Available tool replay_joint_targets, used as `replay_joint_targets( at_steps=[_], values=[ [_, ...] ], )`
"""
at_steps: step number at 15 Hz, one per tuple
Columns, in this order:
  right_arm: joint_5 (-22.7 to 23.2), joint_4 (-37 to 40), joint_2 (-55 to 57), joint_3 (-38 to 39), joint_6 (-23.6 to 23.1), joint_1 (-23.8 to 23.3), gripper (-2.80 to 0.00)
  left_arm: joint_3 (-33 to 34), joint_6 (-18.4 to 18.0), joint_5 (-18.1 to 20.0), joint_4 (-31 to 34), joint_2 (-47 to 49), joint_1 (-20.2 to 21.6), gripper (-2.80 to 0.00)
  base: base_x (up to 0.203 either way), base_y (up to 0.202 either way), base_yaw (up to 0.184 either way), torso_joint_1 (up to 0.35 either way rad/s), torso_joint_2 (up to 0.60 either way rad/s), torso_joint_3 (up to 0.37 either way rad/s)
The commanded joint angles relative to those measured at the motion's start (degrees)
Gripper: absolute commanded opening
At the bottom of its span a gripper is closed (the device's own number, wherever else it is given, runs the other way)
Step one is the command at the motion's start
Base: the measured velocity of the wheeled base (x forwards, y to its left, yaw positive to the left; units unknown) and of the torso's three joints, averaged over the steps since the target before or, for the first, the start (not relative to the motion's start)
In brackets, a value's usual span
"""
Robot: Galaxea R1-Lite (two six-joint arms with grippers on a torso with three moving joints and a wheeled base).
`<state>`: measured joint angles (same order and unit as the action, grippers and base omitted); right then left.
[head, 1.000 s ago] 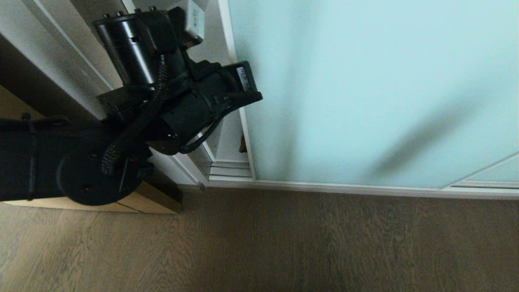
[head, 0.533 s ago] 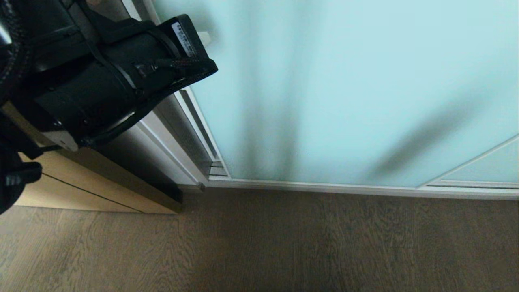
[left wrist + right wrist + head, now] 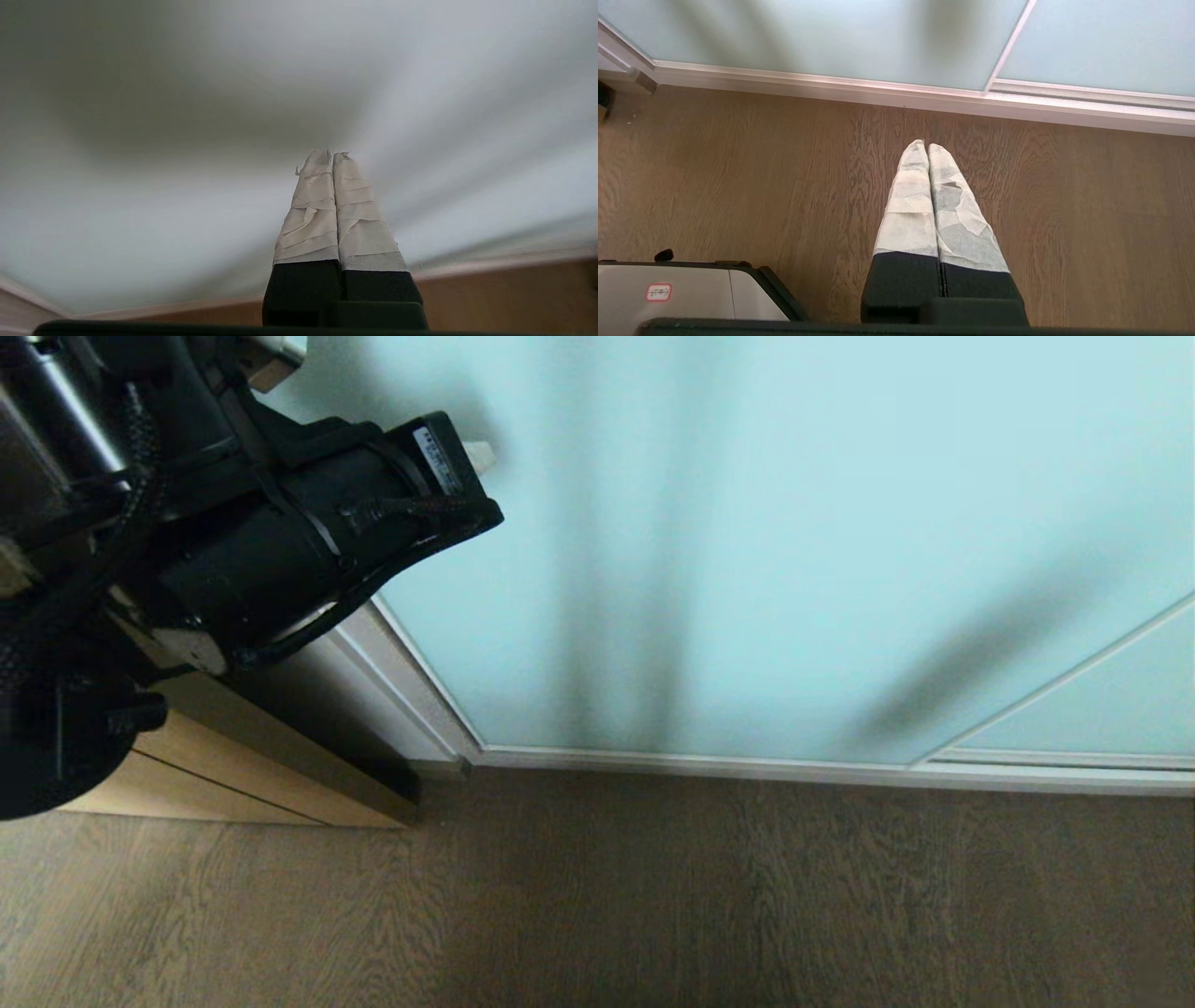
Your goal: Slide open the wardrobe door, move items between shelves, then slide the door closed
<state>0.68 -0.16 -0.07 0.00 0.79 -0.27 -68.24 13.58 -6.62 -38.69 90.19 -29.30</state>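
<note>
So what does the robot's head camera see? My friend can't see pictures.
A tall pale aqua sliding wardrobe door fills most of the picture and reaches the white wardrobe frame on the left. The robot's black left arm reaches up against the door's left edge. Below is a brown wooden floor.

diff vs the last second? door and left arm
The sliding wardrobe door slid left: the gap that showed the white interior a second ago is gone, and its edge now meets the frame at the left. The left arm went left with it, its left gripper shut on nothing, tips close to the pale panel. The right gripper stays shut over the wooden floor. The camera did not move.
</note>
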Motion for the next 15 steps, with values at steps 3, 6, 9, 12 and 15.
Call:
replay_joint_targets(
  at_steps=[3,6,9,12,15],
  values=[
    [0.0,0.0,0.1,0.0,0.0,0.0,-2.8,-3.0,0.1,2.1,-1.7,5.0,6.7,-2.8,0.0,0.0,0.0,0.0,0.0,0.0],
    [0.0,0.0,0.1,0.0,0.0,0.0,-2.8,-3.0,0.1,2.3,-1.8,5.0,7.0,-2.8,0.0,0.0,0.0,0.0,0.0,0.0],
    [0.0,0.0,0.1,0.0,0.0,0.0,-2.8,-2.7,0.1,2.2,-1.7,3.0,6.9,-2.8,0.0,0.0,0.0,0.0,0.0,0.0],
    [0.0,0.0,0.1,0.0,0.0,0.0,-2.8,-2.2,0.0,2.3,-0.9,-1.5,5.9,-2.8,0.0,0.0,0.0,0.0,0.0,0.0],
    [0.0,0.0,0.1,0.0,0.0,0.0,-2.8,-0.1,-0.2,2.3,2.6,-8.5,2.8,-2.8,0.0,0.0,0.0,0.0,0.0,0.0]
  ],
)
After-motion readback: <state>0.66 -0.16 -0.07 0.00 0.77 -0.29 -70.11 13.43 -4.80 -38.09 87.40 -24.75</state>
